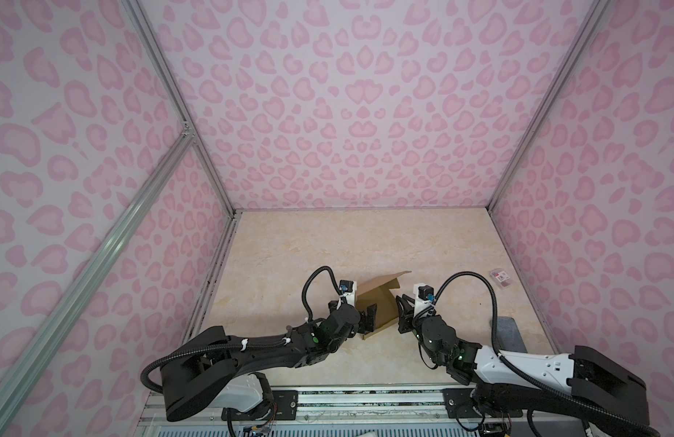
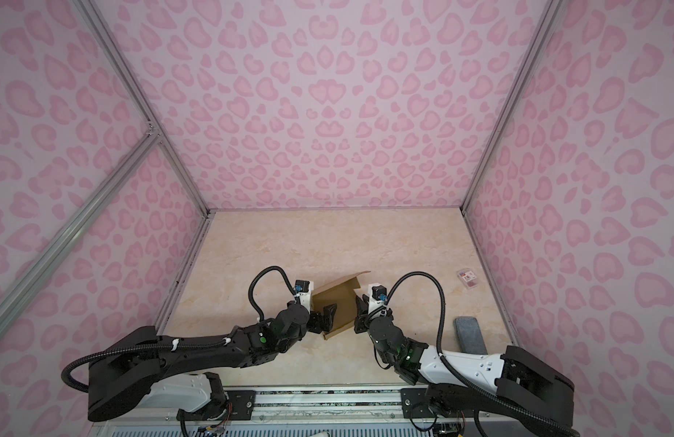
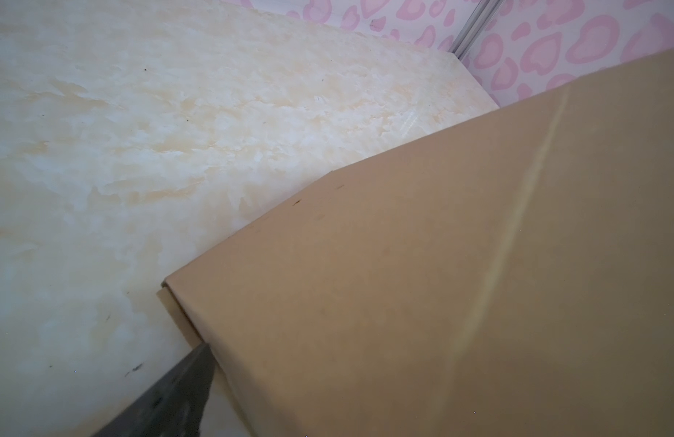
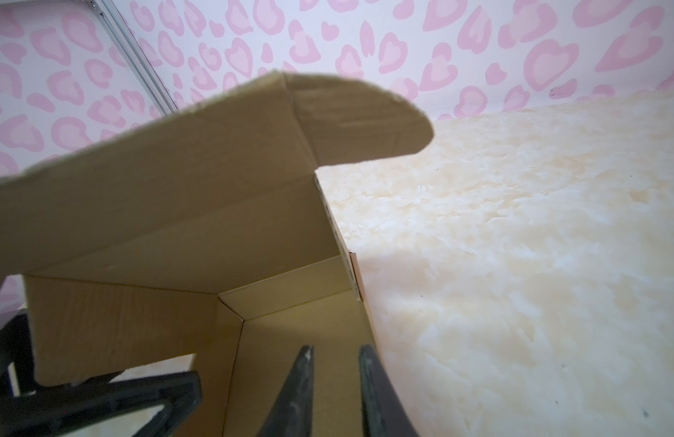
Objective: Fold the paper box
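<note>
The paper box (image 1: pixel 381 299) (image 2: pixel 339 299) is brown cardboard, partly folded, and stands on the table between both arms. Its tall back panel leans up and ends in a rounded flap (image 4: pixel 358 121). My left gripper (image 1: pixel 367 321) (image 2: pixel 326 318) is open wide at the box's left wall. One finger (image 3: pixel 176 393) is outside the wall, and cardboard (image 3: pixel 441 265) hides the other in that view. My right gripper (image 1: pixel 403 314) (image 4: pixel 337 355) hovers over the box floor by its right edge. Its fingers stand a narrow gap apart with nothing between them.
A small clear packet with a red-white label (image 1: pixel 501 278) (image 2: pixel 467 278) lies at the right of the marble table (image 1: pixel 328 246). A grey pad (image 1: pixel 511 333) lies near the right arm. Pink patterned walls close in three sides.
</note>
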Robot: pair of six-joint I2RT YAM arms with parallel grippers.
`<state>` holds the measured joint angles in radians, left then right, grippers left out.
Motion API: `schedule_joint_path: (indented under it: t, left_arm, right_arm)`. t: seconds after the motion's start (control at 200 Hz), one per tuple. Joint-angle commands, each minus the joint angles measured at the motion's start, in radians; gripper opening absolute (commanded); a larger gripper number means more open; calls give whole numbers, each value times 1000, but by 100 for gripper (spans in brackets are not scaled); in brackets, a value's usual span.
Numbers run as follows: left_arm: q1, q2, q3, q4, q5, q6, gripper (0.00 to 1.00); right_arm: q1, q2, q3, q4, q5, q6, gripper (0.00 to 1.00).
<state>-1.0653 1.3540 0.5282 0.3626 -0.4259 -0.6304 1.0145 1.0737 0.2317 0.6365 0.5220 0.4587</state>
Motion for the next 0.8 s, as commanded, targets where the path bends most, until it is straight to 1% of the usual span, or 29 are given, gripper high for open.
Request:
schedule_joint_path:
  t: [0.0,0.19,0.305,0.6,0.74,0.795]
  left_arm:
    - [-1,-4,14,-49,1,21,97]
    - [0,-31,-10,-97,-29,41,97]
    - [-1,-70,-34,-104,-11,60,97]
    - [0,-179,-87,-143,167,135,97]
    - [0,-246,-121,-166,283,148,97]
    - [-1,-281,-131,-221,321,148,97]
  right_arm:
    - [1,-27,-4,-49,1,22,24]
    - [1,-96,-7,-102,-17,34,25]
    - [1,-138,16,-160,-32,36,25]
    - [1,-227,71,-324,-36,75,25]
    - [2,-252,91,-374,-40,100,25]
    - [1,-265,109,-412,-46,111,25]
